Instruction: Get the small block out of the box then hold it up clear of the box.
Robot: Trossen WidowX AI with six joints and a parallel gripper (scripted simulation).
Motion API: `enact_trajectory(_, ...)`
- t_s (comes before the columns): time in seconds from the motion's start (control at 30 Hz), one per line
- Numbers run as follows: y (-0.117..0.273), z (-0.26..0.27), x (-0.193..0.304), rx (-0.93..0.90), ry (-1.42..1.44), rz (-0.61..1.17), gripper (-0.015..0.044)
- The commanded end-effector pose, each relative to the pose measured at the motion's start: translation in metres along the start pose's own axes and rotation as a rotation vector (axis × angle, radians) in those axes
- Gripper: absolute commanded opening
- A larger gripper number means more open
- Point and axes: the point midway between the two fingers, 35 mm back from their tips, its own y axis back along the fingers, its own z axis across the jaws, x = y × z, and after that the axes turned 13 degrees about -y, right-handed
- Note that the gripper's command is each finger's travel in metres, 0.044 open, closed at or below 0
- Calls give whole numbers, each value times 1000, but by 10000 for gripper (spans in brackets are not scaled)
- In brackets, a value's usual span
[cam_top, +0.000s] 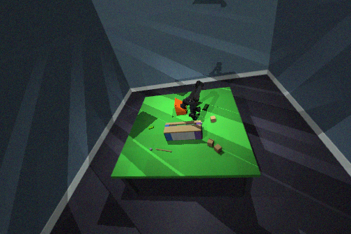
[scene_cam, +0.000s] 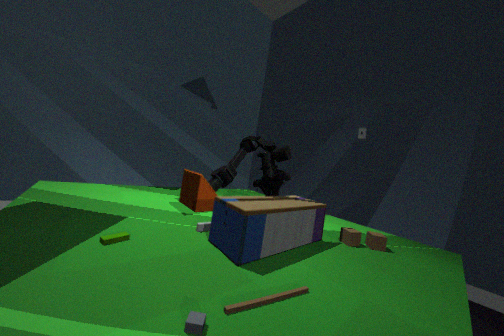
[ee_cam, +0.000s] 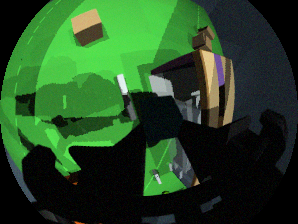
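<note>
The box [cam_top: 182,129] [scene_cam: 280,205] [ee_cam: 205,82] stands upright on the green table [cam_top: 195,164] [scene_cam: 145,283], with blue and purple ends and a tan top. Its open-looking clear side faces the arm, in the wrist view at right. My gripper [cam_top: 194,116] [ee_cam: 158,123] is just behind the box, near its purple end, pointing down. It is shut on a small dark block [ee_cam: 161,114], which shows between the fingers in the wrist view. The block is outside the box. Its height above the table is hard to judge. In the exterior view the box hides the fingertips.
A tan cube [cam_top: 213,119] [ee_cam: 87,26] lies right of the gripper. Two brown cubes [cam_top: 210,142] [scene_cam: 350,237] lie past the purple end. An orange wedge [cam_top: 180,108] [scene_cam: 196,193] stands behind the box. A stick [cam_top: 164,150] [scene_cam: 267,301], grey cube [scene_cam: 195,323] and yellow-green bar [scene_cam: 115,238] lie farther off.
</note>
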Motion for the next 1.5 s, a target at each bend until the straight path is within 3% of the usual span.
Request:
enact_trajectory(0.0, 4, -1, 2, -7, -194, -7, 0)
enact_trajectory(1.47, 41, 2, 19, -119, -2042, -12, 0)
